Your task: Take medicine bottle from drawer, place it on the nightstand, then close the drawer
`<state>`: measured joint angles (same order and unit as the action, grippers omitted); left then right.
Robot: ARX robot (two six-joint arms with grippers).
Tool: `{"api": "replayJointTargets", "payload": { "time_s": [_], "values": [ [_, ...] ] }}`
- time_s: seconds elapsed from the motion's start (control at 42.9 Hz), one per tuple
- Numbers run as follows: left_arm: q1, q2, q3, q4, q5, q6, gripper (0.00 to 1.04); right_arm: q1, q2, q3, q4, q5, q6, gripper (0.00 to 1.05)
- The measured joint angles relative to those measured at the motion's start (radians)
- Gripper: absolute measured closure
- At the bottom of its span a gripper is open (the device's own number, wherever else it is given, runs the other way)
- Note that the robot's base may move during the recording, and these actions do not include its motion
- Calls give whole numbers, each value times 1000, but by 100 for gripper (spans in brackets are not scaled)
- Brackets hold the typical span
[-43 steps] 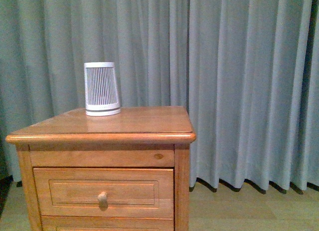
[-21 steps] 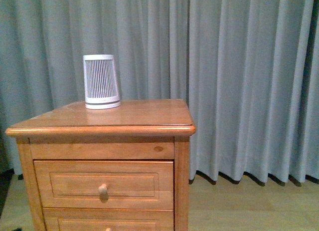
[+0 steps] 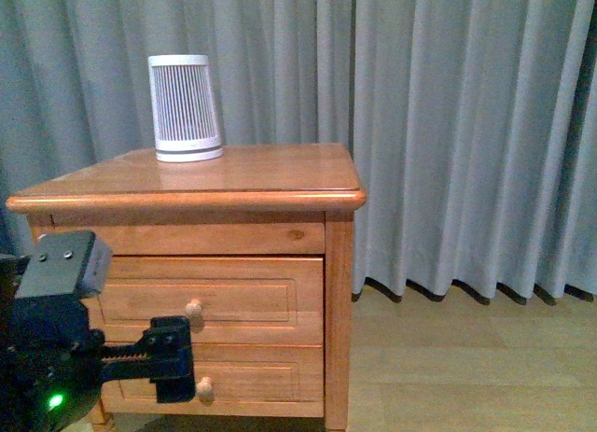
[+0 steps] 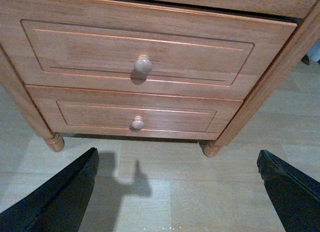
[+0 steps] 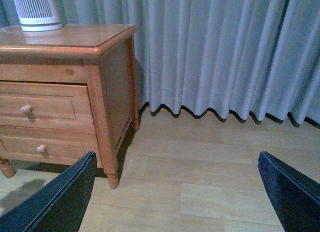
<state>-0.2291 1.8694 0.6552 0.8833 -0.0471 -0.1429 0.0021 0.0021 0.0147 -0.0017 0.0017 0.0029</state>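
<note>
Pale grey-blue curtains (image 3: 448, 124) are hung behind the desk (image 3: 261, 175), and a wooden floor (image 3: 466, 357) is seen to its right in the front view. A white-and-grey ribbed canister (image 3: 185, 107) is set upright on the desk top, towards its back left. The drawer (image 3: 280, 297) is shut, with its round knob (image 3: 193, 309) facing out, and the lower drawer (image 3: 270, 381) beneath it is shut too. The left arm (image 3: 56, 357) is seen at the lower left, its black front end held before the two drawer fronts.

From the left wrist view, both drawer fronts are seen closed and apart from the left tool (image 4: 177, 192). Its fingers (image 4: 60, 197) are spread wide, with nothing between them.

From the right wrist view, the desk corner and the curtains are shown. The right tool (image 5: 175, 192) is held over the floor, well apart from the desk, its fingers (image 5: 290, 192) spread wide and empty.

The medicine bottle is shown in none of the views, so its place cannot be told.
</note>
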Motion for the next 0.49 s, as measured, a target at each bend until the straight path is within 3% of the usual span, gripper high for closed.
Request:
{"api": "replayJointTargets", "payload": {
  "time_s": [0.28, 0.489],
  "values": [
    [2, 166, 222, -74, -20, 4, 7, 0, 0, 0, 0, 0, 0, 7],
    [11, 253, 405, -159, 61, -53, 7, 0, 0, 0, 0, 0, 0, 7]
  ]
}}
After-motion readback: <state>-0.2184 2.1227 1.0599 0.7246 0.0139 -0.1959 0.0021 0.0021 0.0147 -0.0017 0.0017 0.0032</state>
